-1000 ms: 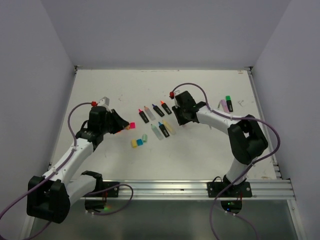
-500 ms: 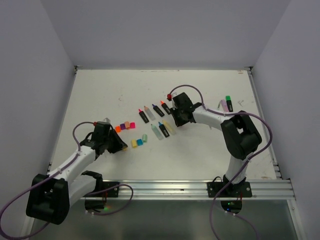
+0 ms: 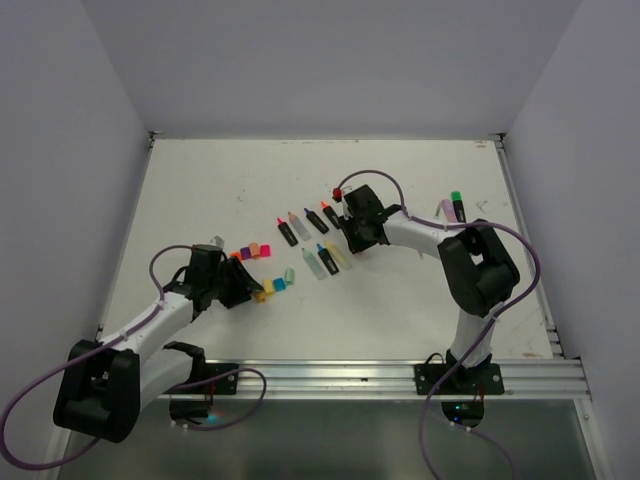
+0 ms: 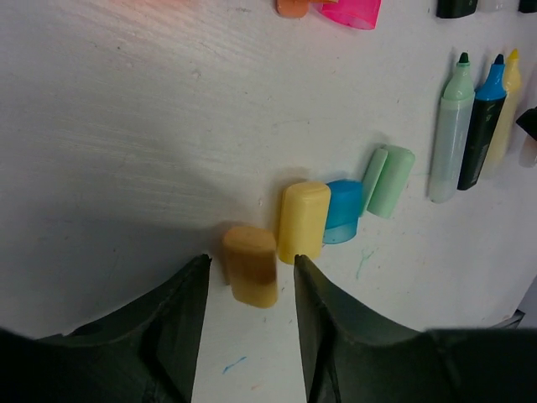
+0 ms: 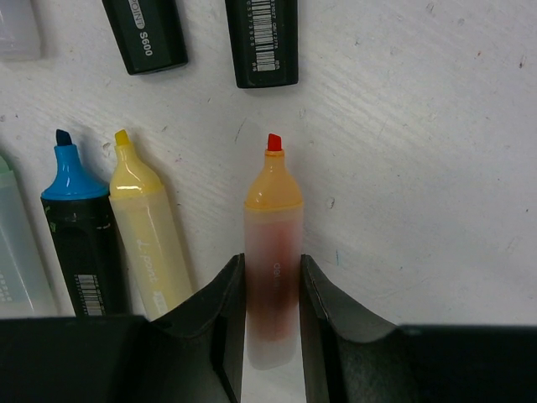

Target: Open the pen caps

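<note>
In the left wrist view a pale orange pen cap (image 4: 250, 270) lies on the table between the fingertips of my left gripper (image 4: 252, 260), which is open with a gap on each side. Beside it lie a yellow cap (image 4: 304, 222), a blue cap (image 4: 343, 210) and a green cap (image 4: 386, 180); pink (image 4: 352, 10) and orange (image 4: 294, 7) caps lie farther off. My right gripper (image 5: 271, 260) is shut on an uncapped pastel orange highlighter (image 5: 273, 201) lying on the table. From above, the left gripper (image 3: 250, 290) is near the caps and the right gripper (image 3: 350, 240) is by the pens.
Uncapped highlighters lie in two rows (image 3: 310, 222) (image 3: 325, 258) at mid-table. A yellow one (image 5: 151, 243) and a blue-tipped black one (image 5: 80, 235) lie just left of the held pen. A green-capped highlighter (image 3: 456, 207) lies far right. Walls enclose the table.
My left arm pulled back towards the near edge with the pale orange cap, set it down next to the yellow cap and opened its jaws. The right arm shifted slightly left, still gripping.
</note>
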`<state>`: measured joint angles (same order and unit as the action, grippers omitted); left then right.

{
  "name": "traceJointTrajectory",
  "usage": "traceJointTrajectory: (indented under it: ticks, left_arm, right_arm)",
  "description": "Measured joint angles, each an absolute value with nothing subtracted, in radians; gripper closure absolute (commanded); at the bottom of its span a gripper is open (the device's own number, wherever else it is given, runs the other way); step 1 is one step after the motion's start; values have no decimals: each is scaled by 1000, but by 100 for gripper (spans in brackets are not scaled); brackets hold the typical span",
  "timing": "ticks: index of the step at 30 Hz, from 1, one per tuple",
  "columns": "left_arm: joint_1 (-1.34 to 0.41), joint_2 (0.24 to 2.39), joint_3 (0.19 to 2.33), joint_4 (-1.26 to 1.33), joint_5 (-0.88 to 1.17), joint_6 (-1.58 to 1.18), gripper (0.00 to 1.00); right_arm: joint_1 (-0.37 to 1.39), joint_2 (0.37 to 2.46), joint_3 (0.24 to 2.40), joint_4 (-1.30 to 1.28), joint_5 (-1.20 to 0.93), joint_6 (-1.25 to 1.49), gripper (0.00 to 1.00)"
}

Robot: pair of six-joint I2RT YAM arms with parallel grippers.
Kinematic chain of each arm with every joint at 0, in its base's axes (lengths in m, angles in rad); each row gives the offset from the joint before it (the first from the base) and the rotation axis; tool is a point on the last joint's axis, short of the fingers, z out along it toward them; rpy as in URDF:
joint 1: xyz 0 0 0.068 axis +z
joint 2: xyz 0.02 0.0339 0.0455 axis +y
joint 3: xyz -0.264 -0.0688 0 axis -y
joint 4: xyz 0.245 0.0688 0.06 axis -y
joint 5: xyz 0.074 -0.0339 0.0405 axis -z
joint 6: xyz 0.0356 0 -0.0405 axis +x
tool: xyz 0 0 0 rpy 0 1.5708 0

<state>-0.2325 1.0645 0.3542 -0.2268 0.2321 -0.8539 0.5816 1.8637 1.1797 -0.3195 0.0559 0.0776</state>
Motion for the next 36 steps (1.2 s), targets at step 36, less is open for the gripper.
traceJointTrajectory:
  ticks: [36]
  left_arm:
    - [-318, 963, 701, -291, 160, -791, 21]
  right_arm:
    - [32, 1761, 1281, -445, 255, 181, 51]
